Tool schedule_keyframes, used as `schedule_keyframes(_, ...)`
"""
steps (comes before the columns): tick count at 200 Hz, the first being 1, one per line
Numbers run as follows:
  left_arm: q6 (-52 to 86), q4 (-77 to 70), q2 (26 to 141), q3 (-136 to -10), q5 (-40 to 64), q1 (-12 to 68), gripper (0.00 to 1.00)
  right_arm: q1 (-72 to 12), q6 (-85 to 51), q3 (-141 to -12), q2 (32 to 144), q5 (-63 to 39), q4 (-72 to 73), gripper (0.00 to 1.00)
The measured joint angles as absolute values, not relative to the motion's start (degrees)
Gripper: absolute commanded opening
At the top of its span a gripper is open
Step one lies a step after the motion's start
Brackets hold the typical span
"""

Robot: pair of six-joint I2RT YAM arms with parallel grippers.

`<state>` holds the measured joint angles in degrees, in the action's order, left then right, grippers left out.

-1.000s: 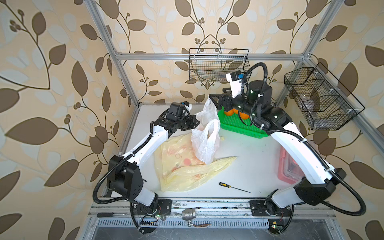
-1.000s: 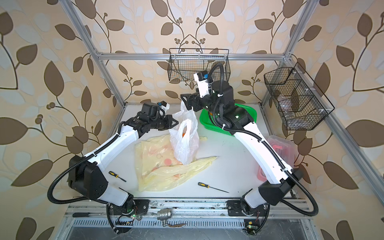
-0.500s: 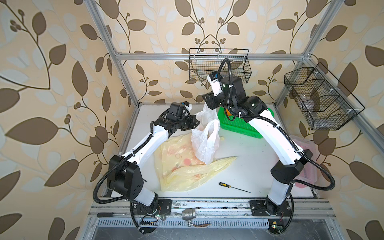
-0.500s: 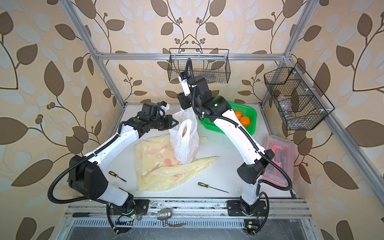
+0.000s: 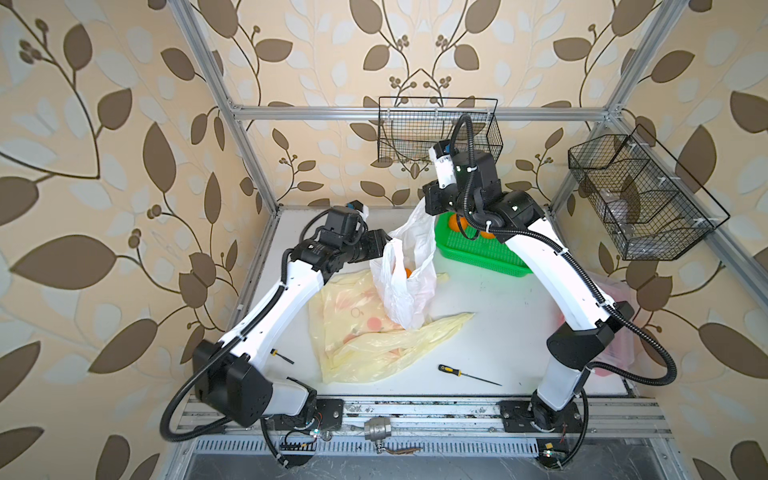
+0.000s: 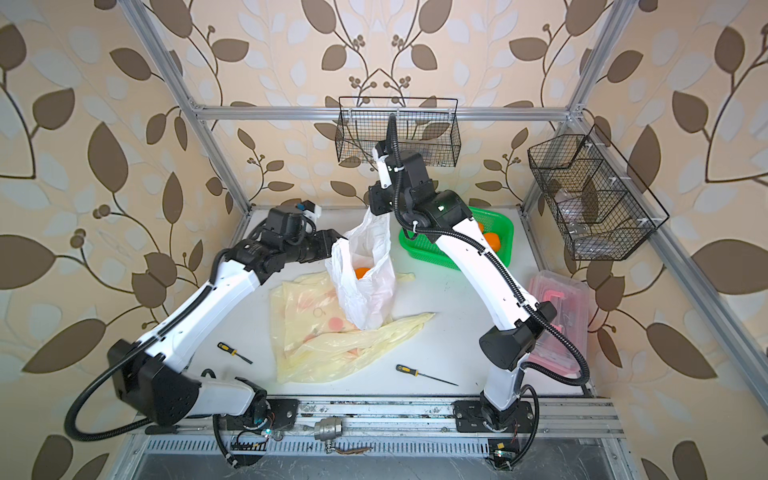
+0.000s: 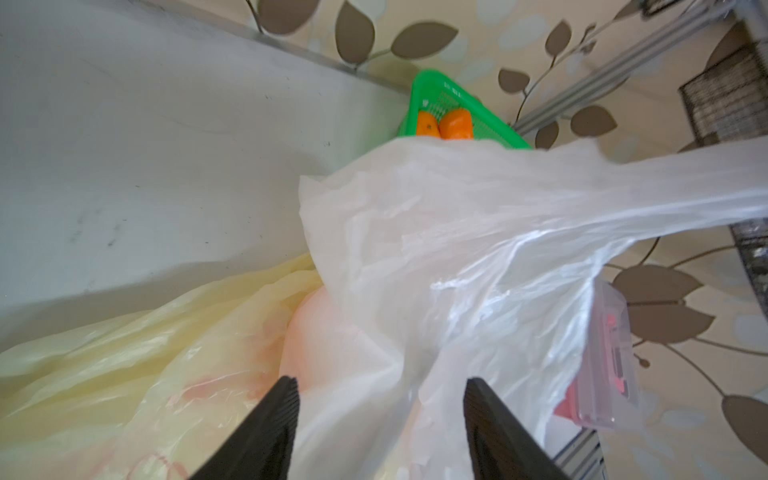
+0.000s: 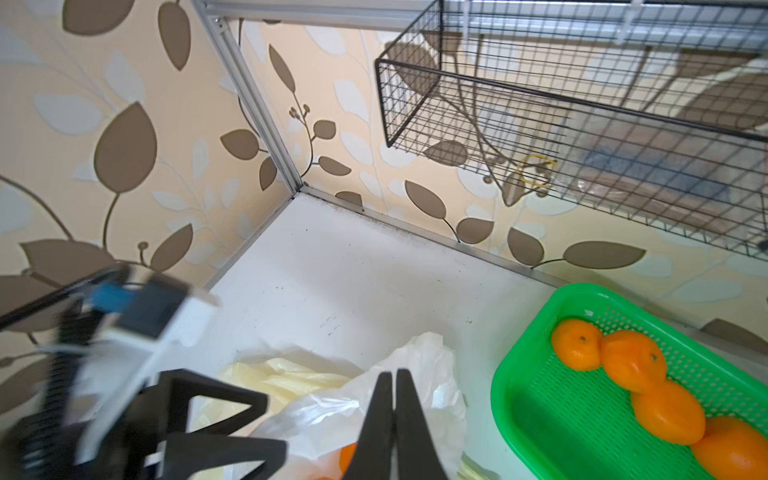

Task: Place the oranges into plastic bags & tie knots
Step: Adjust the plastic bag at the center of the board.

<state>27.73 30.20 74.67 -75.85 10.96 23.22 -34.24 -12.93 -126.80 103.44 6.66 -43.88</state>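
Bright, even light falls with faint shadows, both top views bow at the edges, the white bag (image 7: 457, 266) glints and looks soft up close, and the left arm (image 8: 104, 353) smears with blur.

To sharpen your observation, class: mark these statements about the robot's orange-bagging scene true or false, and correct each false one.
1. The translucent white plastic bag holds a small round orange. True.
2. The green plastic mesh basket is empty. False: four oranges lie in it.
3. The left gripper is shut. False: its jaws stand apart.
4. The right gripper is shut on the white bag's handle. True.
5. A yellow-and-black-handled screwdriver lies on the white table. True.
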Motion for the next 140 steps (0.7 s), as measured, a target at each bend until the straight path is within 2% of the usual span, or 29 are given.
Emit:
schedule_keyframes(26,23.99,34.15,69.43,-80.27,1.91,32.45,0.78,-31.18,-16.21,-126.48,103.11,3.75,-43.40,0.00)
schedule_keyframes(42,22.24,34.41,68.31,-81.82,0.47,36.53,0.81,-30.35,-17.61,-126.15,103.02,2.50,-43.33,0.00)
schedule_keyframes(60,21.34,34.57,67.33,-81.73,-0.23,36.64,0.87,-29.95,-18.70,-125.82,103.02,1.45,-43.29,0.00)
schedule_keyframes(73,20.82,34.28,66.72,-81.71,0.19,36.51,0.98,-29.69,-19.44,-125.45,103.00,0.54,-43.13,0.00)
schedule_keyframes(140,15.40,31.75,67.29,-81.73,2.57,36.42,0.99,-28.97,-20.99,-125.10,102.89,-2.48,-43.00,0.00)
